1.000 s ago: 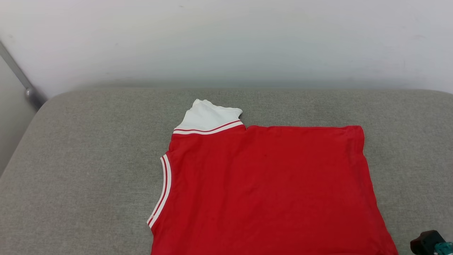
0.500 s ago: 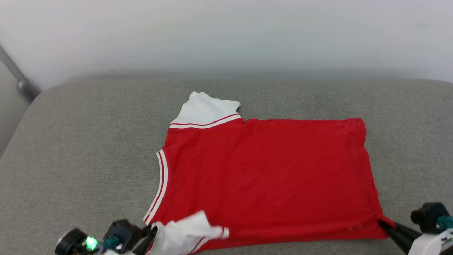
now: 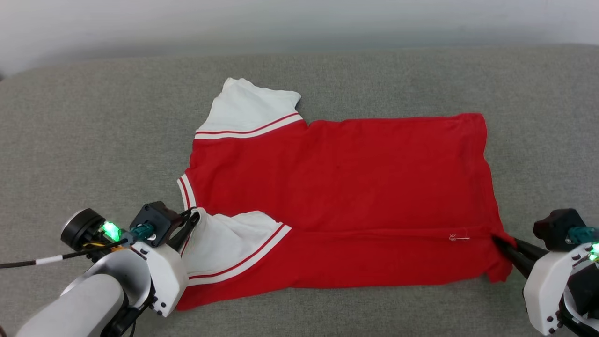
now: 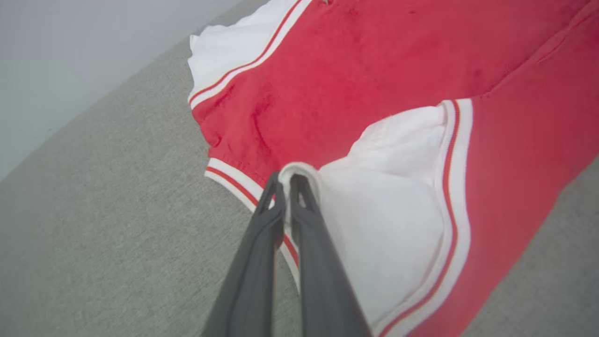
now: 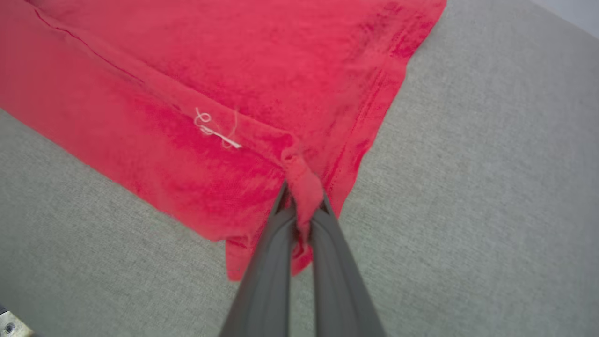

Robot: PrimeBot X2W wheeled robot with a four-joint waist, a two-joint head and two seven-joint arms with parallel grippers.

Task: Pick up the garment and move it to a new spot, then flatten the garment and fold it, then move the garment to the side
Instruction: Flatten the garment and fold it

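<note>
Centrally, a grey cushion [image 3: 93,140] carries the red T-shirt [image 3: 337,173], spread flat with its neckline toward 9 o'clock and its near edge doubled over the body. At the shirt's 8 o'clock, the left claw [image 3: 189,220] is clenched on the cuff of the near sleeve [image 3: 224,248], which lies turned onto the red cloth. At 4 o'clock, the right claw [image 3: 500,241] is clenched on the hem corner. The far sleeve [image 3: 252,110] lies flat at 11 o'clock. A loose white thread [image 3: 458,237] sits near the right claw's tips.
</note>
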